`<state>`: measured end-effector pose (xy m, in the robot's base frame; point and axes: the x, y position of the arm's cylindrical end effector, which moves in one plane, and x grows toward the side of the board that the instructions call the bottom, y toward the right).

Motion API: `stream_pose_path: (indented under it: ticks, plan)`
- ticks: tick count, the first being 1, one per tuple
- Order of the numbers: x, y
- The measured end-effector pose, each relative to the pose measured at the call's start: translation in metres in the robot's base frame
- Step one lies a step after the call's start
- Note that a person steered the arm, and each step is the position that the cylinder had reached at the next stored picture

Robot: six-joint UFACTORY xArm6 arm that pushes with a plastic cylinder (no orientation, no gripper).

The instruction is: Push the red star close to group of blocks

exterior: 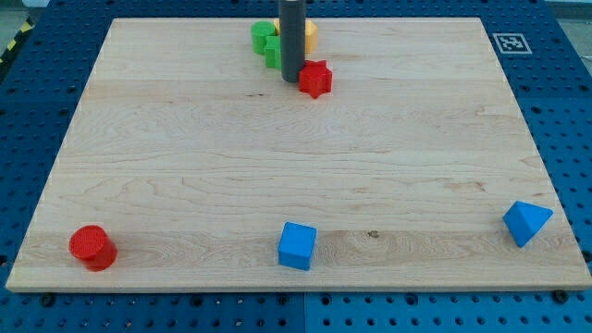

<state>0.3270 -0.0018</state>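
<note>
Near the board's top edge, my tip [291,80] stood just left of the red star [315,79], apparently touching it. With no jaws, it only pushes. The star lay beside the green blocks [267,43] and yellow block [310,35], seemingly nearly placed.

My tip [291,80] touches the star [315,79] on the view's left, just below the block cluster [265,42].
</note>
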Motion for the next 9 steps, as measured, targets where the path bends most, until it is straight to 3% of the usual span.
stream_pose_path:
  ticks: [3, 5, 7, 9]
  plan:
    - [0.051, 0.080]
    - [0.118, 0.124]
    - [0.111, 0.157]
    - [0.065, 0.134]
